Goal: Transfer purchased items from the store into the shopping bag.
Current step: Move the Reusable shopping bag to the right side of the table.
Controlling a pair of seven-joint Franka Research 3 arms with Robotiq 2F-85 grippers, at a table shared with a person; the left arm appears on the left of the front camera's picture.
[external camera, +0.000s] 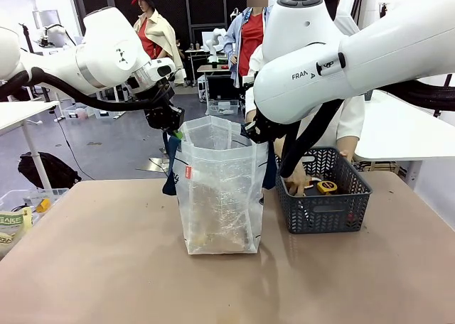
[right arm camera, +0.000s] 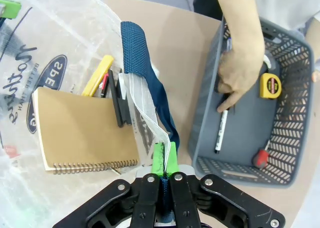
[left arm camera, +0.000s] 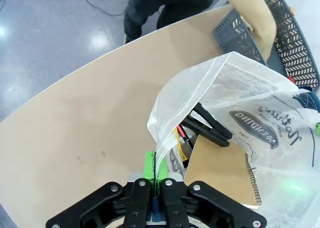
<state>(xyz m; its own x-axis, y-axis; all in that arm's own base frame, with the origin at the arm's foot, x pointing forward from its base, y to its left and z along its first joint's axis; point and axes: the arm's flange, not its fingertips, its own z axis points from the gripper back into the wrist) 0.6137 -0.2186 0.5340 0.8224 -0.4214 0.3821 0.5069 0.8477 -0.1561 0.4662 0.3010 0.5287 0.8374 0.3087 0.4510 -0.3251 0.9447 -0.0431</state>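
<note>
The shopping bag [external camera: 220, 189] is standing on the worktop [external camera: 92, 267], with open room to our left. Our left gripper [left arm camera: 153, 168] and right gripper [right arm camera: 164, 160] are holding opposite rims, jaws clamped. Our wrist views are revealing a notebook [right arm camera: 82, 128] inside.

A robotics lab is indicated: white robot arms [external camera: 370, 54] are stationed at a beige table [external camera: 99, 267], and white worktables [external camera: 402, 136] and cluttered desks [external camera: 212, 69] are spread over a glossy grey floor [external camera: 106, 143].
</note>
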